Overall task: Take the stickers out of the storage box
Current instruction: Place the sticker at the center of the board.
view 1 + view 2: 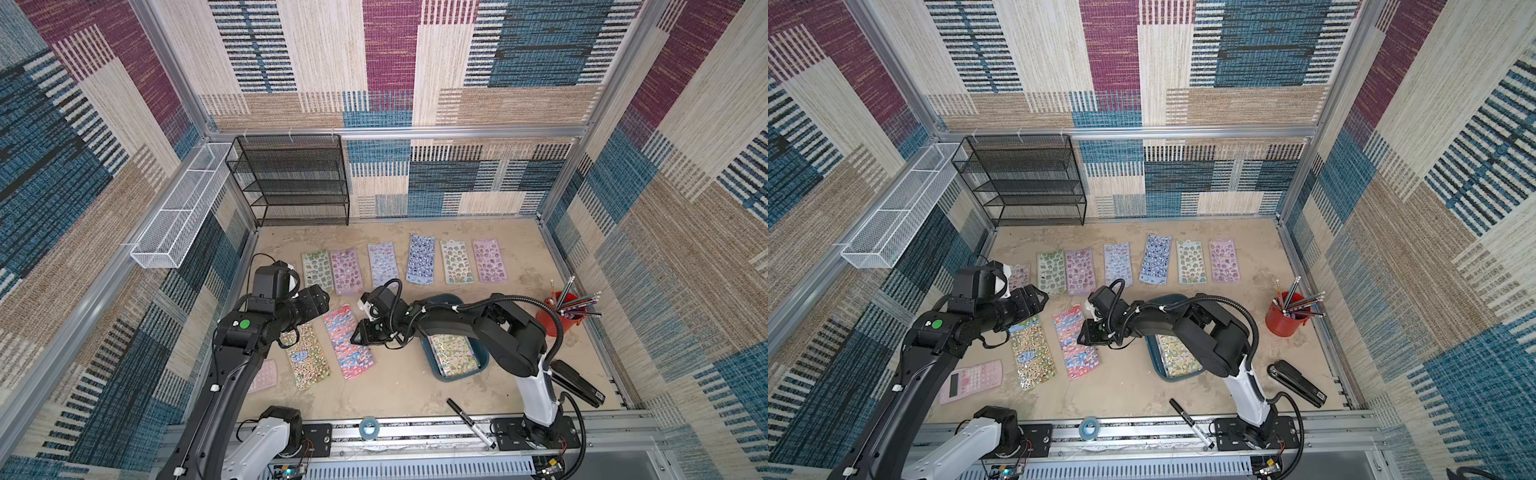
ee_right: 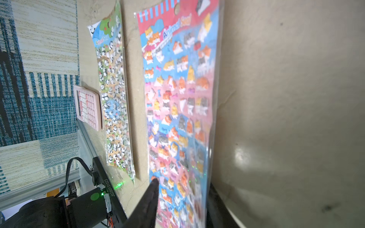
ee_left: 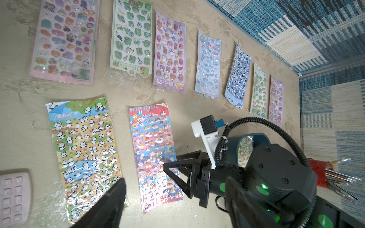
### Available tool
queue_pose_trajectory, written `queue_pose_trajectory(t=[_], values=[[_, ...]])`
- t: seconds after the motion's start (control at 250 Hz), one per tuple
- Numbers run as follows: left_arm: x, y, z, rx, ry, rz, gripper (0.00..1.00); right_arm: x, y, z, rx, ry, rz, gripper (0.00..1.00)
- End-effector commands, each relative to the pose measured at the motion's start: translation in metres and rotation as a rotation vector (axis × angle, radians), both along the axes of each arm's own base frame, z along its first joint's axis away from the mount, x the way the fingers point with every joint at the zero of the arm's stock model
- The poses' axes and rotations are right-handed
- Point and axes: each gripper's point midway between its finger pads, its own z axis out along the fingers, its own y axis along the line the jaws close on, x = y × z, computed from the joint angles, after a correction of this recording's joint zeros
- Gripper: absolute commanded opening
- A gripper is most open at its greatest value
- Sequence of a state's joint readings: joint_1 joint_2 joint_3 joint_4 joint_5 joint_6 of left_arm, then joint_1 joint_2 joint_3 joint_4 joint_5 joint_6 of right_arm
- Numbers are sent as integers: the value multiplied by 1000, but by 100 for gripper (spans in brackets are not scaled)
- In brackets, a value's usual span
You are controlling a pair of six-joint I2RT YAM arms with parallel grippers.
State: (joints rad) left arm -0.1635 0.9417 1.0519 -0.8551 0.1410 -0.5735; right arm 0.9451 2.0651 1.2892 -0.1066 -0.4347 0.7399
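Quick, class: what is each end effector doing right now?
Left end effector: open, empty.
Right end effector: open, above the cat sticker sheet.

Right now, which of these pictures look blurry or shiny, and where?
Right wrist view: the cat sticker sheet blurs near the black fingertip, and a glare patch sits on the table. Left wrist view: the panda sheet's wrapper glints. Both top views: sharp.

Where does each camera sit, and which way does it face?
Top views: high over the near edge, looking down at the table; left arm and right arm show.
Left wrist: on the left arm, facing the stickers; its fingers and the right arm show.
Right wrist: low, close along the cat sheet; its fingers show.
Wrist views share: cat sheet, panda sheet, calculator.
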Motion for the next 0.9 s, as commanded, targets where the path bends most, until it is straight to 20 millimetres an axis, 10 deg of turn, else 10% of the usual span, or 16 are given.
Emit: queue_pose_trajectory(t=[0.0, 0.536, 0.896], values=[[5, -3, 2, -21, -16, -8, 80, 0, 2, 8, 22, -19, -13, 42], [7, -7, -3, -47, 0, -14, 79, 7, -5, 12, -53, -103, -23, 45], [13, -27, 2, -95, -1, -121, 69, 61, -71, 99, -239, -497, -173, 48]])
